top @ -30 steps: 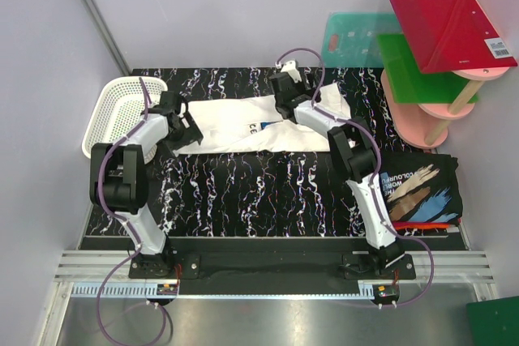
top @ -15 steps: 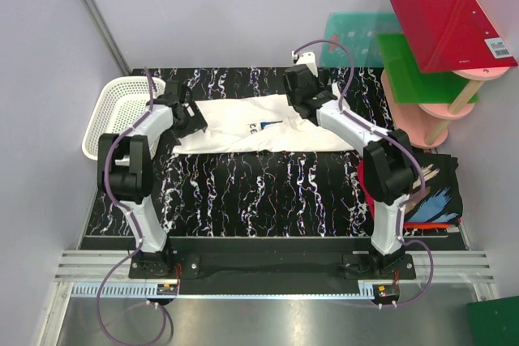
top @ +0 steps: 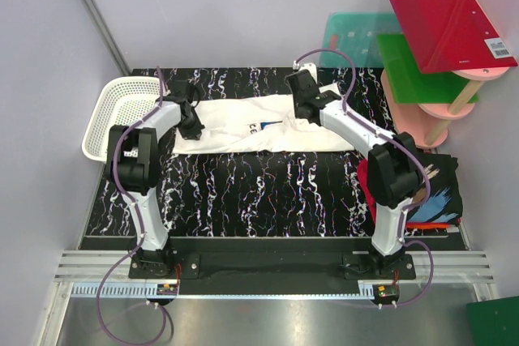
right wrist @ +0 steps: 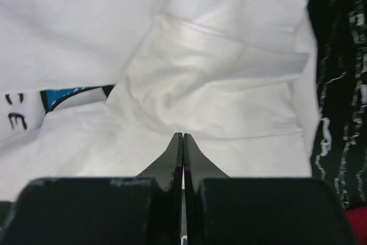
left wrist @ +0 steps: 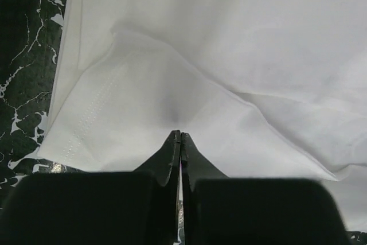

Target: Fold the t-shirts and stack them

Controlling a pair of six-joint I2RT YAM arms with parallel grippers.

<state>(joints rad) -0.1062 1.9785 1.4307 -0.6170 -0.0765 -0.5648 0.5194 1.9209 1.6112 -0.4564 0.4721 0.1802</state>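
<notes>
A white t-shirt with a blue print lies spread across the far half of the black marbled table. My left gripper sits at its left end, jaws shut, its tips down at the smooth white cloth. At the shirt's upper right part my right gripper is shut too, its empty tips in the air above creased white cloth. The black t-shirt with a brushstroke print lies at the right edge, over a red-orange t-shirt.
A white mesh basket stands at the far left, just beside my left arm. A pink shelf stand with red and green sheets and a teal board fill the back right corner.
Both grippers went from open to shut over the white t-shirt. The left one moved toward the shirt's far left corner; the right one rose a little, staying over the shirt's upper right part.
</notes>
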